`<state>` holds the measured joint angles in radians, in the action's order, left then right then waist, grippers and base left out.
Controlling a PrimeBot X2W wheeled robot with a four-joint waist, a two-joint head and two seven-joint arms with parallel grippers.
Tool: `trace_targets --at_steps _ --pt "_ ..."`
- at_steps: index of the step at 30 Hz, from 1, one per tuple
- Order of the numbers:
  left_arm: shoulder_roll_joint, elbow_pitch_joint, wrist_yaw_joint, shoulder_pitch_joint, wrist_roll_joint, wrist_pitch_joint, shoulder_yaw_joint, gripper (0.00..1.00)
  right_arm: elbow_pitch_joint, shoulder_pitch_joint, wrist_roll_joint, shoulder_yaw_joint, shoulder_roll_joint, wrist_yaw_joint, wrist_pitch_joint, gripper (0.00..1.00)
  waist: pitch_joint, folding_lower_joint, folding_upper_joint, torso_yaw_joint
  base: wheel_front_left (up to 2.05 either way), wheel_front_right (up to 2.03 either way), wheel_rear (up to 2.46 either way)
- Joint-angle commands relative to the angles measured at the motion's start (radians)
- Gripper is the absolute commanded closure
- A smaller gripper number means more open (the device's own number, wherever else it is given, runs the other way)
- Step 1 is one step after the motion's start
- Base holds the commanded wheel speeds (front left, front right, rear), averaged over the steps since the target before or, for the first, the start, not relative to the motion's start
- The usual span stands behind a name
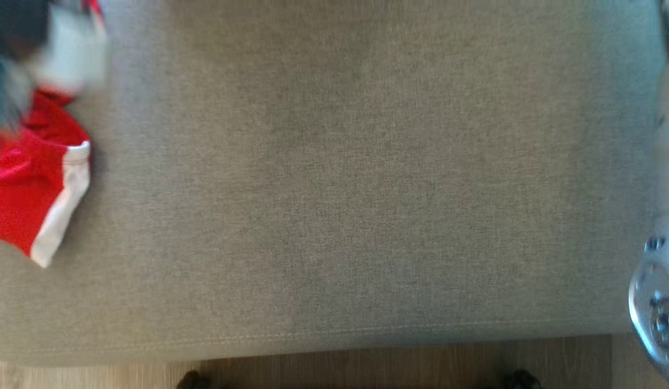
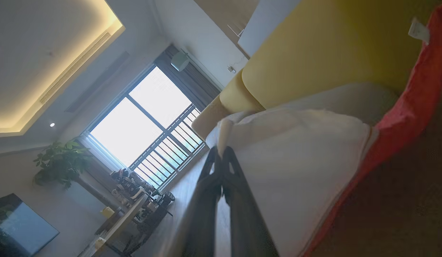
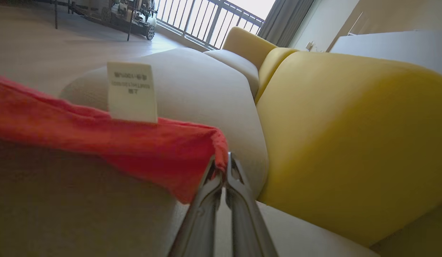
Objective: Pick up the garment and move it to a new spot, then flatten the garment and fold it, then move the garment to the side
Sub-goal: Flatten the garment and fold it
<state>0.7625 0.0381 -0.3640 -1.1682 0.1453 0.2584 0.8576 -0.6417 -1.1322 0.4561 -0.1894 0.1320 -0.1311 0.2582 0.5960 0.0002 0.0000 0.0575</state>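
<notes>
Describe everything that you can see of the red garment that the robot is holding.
The garment is thin, soft-looking red cloth with a large white part. A white label with dark print stands up from its red edge. It appears stretched between both arms: the right end effector is shut on a red corner, and the left end effector is shut on the white part. Behind it are a grey seat cushion and a yellow backrest.

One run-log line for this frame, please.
garment: red-and-white, at left of grey cushion | left tool: shut on white part | right tool: shut on red edge | fold: not yet done
</notes>
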Motion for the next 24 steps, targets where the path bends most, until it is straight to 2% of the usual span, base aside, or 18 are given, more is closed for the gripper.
trace_targets --at_steps 1,3,7,12,18,24 --pt "0.075 -0.039 -0.025 0.073 0.034 0.003 -0.073 1.00 0.005 0.018 -0.038 0.004 0.005 0.000 0.003 1.00 -0.064 -0.0002 0.0000 0.010 0.00 0.00 0.00" --pt "0.086 -0.064 -0.037 0.198 0.063 0.003 -0.089 1.00 -0.021 0.072 -0.076 0.017 0.017 0.000 0.003 1.00 -0.097 -0.0002 0.0000 0.012 0.00 0.00 0.00" --pt "0.102 -0.120 -0.028 0.431 0.098 0.003 -0.110 1.00 -0.046 0.201 -0.183 0.078 0.049 0.000 0.003 1.00 -0.168 -0.0002 0.0000 0.008 0.00 0.00 0.00" --pt "0.094 -0.148 -0.029 0.636 0.143 0.003 -0.150 1.00 -0.012 0.343 -0.285 0.106 0.081 0.000 0.003 1.00 -0.228 -0.0002 0.0000 0.006 0.00 0.00 0.00" --pt "0.051 -0.174 0.000 0.854 0.174 0.003 -0.220 1.00 0.156 0.611 -0.394 0.086 0.117 0.000 -0.034 1.00 -0.297 -0.0002 0.0000 -0.003 0.00 0.00 0.00" --pt "0.054 -0.262 0.003 1.051 0.158 0.003 -0.278 1.00 0.402 0.889 -0.468 0.014 0.103 0.000 -0.104 1.00 -0.325 -0.0002 0.0000 -0.020 0.00 0.00 0.00"
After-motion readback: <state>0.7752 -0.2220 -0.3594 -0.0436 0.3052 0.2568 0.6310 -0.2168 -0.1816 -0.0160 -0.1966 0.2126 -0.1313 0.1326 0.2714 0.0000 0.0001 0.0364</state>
